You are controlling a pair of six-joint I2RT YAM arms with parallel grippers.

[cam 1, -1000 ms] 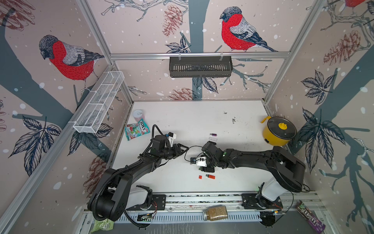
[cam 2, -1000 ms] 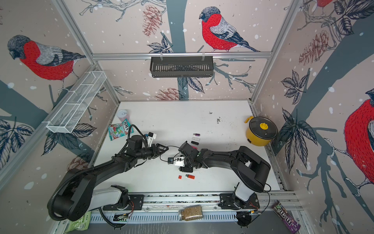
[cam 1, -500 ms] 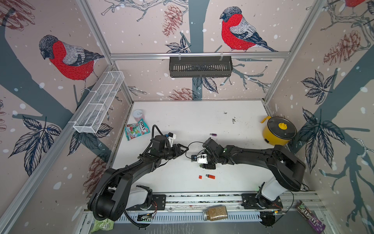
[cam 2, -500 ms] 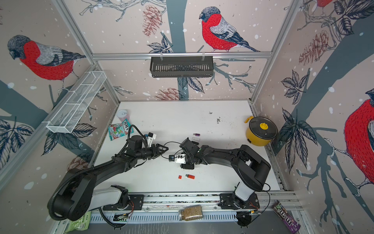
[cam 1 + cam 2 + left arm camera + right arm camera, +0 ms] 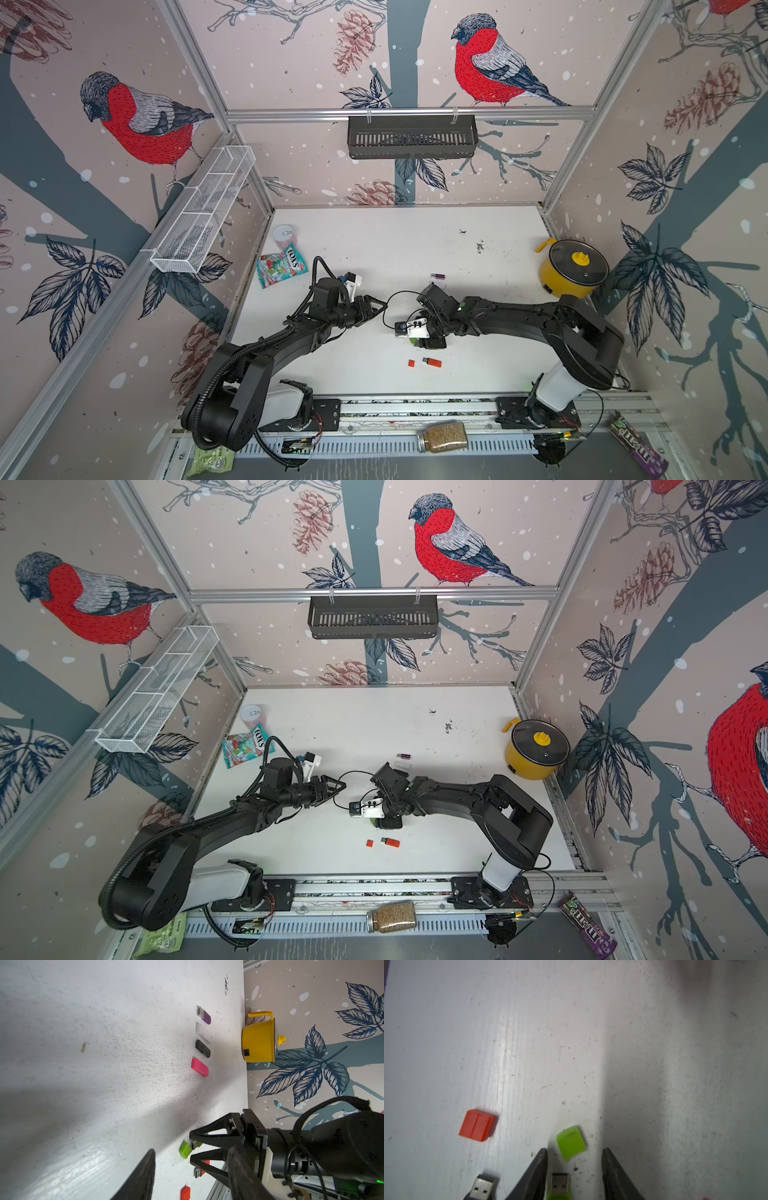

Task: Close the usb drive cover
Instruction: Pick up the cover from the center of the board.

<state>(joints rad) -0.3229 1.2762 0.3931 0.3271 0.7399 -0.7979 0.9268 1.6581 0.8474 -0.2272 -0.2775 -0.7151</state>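
Our right end effector (image 5: 575, 1149) stands released astride the uncapped lime-green plastic usb drive (image 5: 560, 1185) on the white worktop (image 5: 591, 1043), its square green cap (image 5: 571, 1141) lying just beyond the plug; our left end effector (image 5: 376, 306) hangs released, empty

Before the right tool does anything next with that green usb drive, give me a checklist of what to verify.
1. The green drive sits between the fingers of the right tool: ok.
2. Firm grip on it: not ok; the jaws stand open, with a gap beside the plug.
3. The green cap lined up with the plug: not ok; it lies just ahead on the table, skewed.
4. Cap's open end facing the plug: cannot tell.
5. The red cap and red drive lie apart from the green pair: ok.
6. The left tool open and empty: ok.
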